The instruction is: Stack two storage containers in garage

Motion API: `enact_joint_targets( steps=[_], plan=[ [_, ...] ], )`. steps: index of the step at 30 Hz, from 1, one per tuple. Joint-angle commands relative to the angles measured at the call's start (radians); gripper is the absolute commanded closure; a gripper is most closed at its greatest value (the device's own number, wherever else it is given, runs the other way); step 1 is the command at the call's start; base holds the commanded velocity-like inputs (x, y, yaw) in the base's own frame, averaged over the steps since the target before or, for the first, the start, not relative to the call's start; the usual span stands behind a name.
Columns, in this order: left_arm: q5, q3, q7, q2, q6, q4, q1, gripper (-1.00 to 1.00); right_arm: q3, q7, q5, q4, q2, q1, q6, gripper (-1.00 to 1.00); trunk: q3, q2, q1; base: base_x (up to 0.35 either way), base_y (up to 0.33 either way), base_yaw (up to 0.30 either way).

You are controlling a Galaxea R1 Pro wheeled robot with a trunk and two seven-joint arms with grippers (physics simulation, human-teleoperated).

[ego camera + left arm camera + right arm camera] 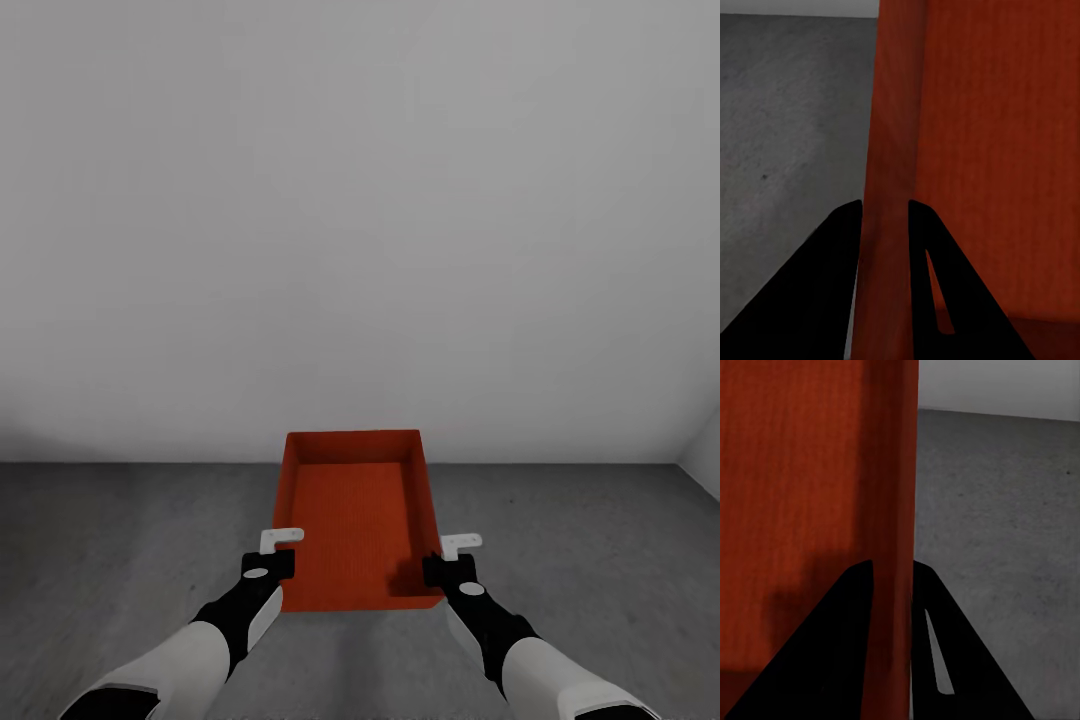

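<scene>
**Item: one storage container, carried two-handed in the garage**

- Left gripper (283, 541): jaws are closing on the left side wall of the container near its close corner. The left wrist view is showing one dark finger (825, 285) outside the thin wall and the other inside, both touching it. The pinch on the wall is needed because the bin is offering no handle.
- Storage container (355, 520): orange-red, lidless, empty, held roughly level between the two arms, its long axis pointing away from the robot. Whether its base is resting on the floor or hanging just above it cannot be told.
- Right gripper (461, 545): jaws are gripping the right side wall in the same manner, mirroring the left; the matched holds are likely keeping the wide bin from tipping.
- Floor (600, 560): dark grey speckled concrete, meeting a plain white wall (360, 200) just beyond the bin.
- Status, as judged: this bin is arriving at its set-down spot by the wall.
</scene>
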Motion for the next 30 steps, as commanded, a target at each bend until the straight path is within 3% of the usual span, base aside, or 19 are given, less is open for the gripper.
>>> enact_joint_targets(
  steps=[1,30],
  plan=[
    [-0.02,0.03,0.012,0.001,-0.025,-0.004,-0.001,1.0,-0.017,-0.004,-0.008,0.002,0.0,-0.001,-0.001,1.0,-0.003,-0.001,0.0,0.0,0.0,0.0],
    [-0.02,0.029,0.012,0.001,-0.025,-0.004,-0.001,1.0,-0.017,-0.004,-0.008,0.002,0.0,-0.001,-0.001,1.0,-0.049,-0.001,0.0,0.0,0.0,0.0]
  ],
)
